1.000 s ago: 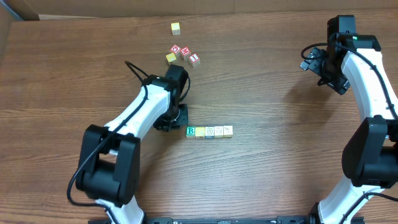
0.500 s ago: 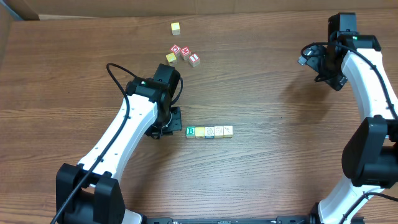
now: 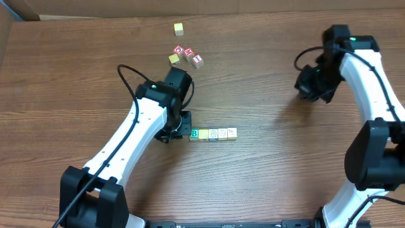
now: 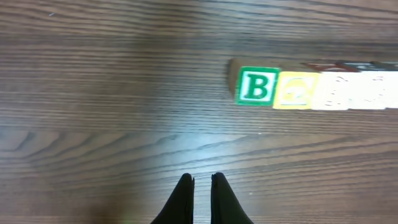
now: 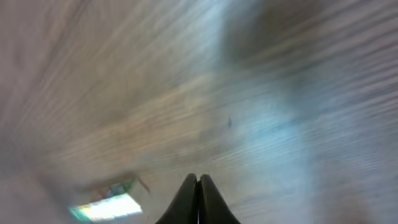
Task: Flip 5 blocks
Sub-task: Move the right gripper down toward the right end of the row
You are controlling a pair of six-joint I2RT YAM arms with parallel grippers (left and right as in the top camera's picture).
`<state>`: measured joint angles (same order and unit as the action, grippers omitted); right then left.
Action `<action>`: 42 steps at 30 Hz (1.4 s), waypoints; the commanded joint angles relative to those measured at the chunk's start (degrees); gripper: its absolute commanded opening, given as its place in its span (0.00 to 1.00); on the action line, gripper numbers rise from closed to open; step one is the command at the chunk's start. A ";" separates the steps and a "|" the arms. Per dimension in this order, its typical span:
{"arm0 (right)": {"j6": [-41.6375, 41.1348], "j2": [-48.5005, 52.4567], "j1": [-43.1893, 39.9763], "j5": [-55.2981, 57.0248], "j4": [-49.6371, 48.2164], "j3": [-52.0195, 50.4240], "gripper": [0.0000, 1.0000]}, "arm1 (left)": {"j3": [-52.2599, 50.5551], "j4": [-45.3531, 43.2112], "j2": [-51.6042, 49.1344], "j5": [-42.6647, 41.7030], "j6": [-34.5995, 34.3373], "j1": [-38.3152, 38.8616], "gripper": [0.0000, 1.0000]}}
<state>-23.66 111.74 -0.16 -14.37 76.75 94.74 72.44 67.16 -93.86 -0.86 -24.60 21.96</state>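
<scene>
Now that the left tool (image 4: 202, 183) has swung back near the B block (image 4: 257, 86), it sits closed, holding nothing, at the end of the row of blocks (image 3: 213, 133) on the tabletop (image 3: 266, 171). Right tool (image 5: 198, 182): newly closed, likewise empty, moving inward. Flip likely imminent.
</scene>
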 commanded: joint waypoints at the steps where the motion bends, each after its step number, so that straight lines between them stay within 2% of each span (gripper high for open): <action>1: 4.02 -1.05 3.65 -1.09 1.44 -2.14 0.04 | -0.09 -0.55 1.09 0.00 -2.08 1.38 0.04; 16: 3.76 -1.05 16.48 -0.72 -6.69 -12.90 0.04 | -0.09 0.13 1.09 2.62 -2.45 1.18 0.04; 18: 3.78 -1.05 17.62 -0.72 -8.07 -13.94 0.08 | -0.09 -0.04 1.09 2.82 -2.47 0.98 0.05; 19: 3.78 -1.05 18.12 -0.70 -8.85 -14.32 0.25 | -0.09 -0.17 1.09 2.78 -2.58 0.74 0.04; 21: 3.78 -1.05 18.62 -0.72 -9.53 -14.58 1.00 | -0.09 -0.33 1.09 2.75 -2.69 0.11 0.04; 32: 3.78 -1.05 18.75 -0.72 -14.32 -14.58 1.00 | -0.09 -0.02 1.07 2.78 -2.29 -2.91 0.05; 38: 3.78 -1.05 18.75 -0.72 -21.16 -14.58 1.00 | -0.09 -3.67 1.07 1.18 -3.34 -2.91 0.12; 42: 3.78 -1.05 18.75 -0.72 -25.22 -14.58 1.00 | -0.09 -5.75 1.07 -0.68 -3.32 -2.91 0.13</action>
<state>-19.86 111.74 18.74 -15.03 52.75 80.27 72.44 62.02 -93.86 0.32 -27.07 19.35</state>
